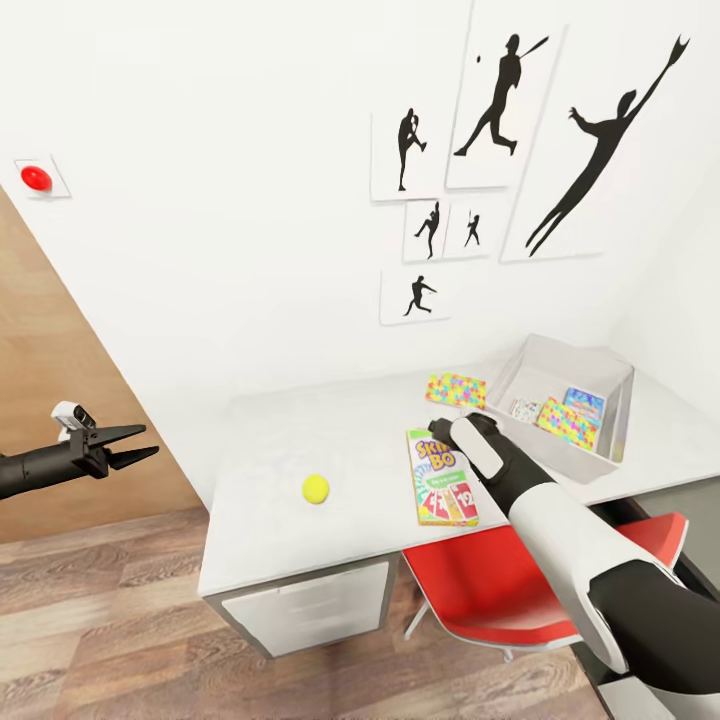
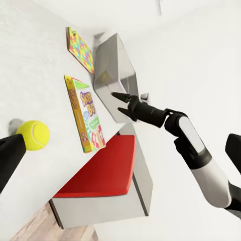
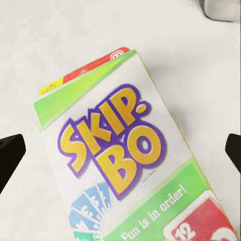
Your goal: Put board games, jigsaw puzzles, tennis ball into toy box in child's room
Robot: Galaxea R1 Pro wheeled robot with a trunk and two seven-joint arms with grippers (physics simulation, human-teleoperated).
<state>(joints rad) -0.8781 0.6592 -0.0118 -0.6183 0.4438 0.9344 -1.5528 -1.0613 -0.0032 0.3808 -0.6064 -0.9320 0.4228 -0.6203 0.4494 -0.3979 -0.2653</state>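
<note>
The SKIP BO board game [image 1: 443, 478] lies flat near the front of the table [image 1: 300, 540]. My right gripper [image 1: 438, 428] hovers over its far end, open, with one dark fingertip [image 3: 10, 160] on each side of the board game [image 3: 120, 150]. The tennis ball [image 1: 316, 488] rests to the box's left. One jigsaw puzzle [image 1: 455, 390] lies beside the toy box [image 1: 600, 365], which holds another puzzle panel [image 1: 567, 422] and two flat boxes. My left gripper [image 1: 140, 444] hangs open left of the table, off its edge. From its wrist I see the tennis ball [image 2: 33, 134] and the right gripper [image 2: 118, 102].
A red chair [image 1: 520, 590] is tucked under the table's right part, below my right arm. White drawers [image 1: 310, 605] sit under the table's left end. A brown wooden door [image 1: 50, 400] stands behind my left arm. Wood-plank floor [image 1: 100, 640] spreads at the front left.
</note>
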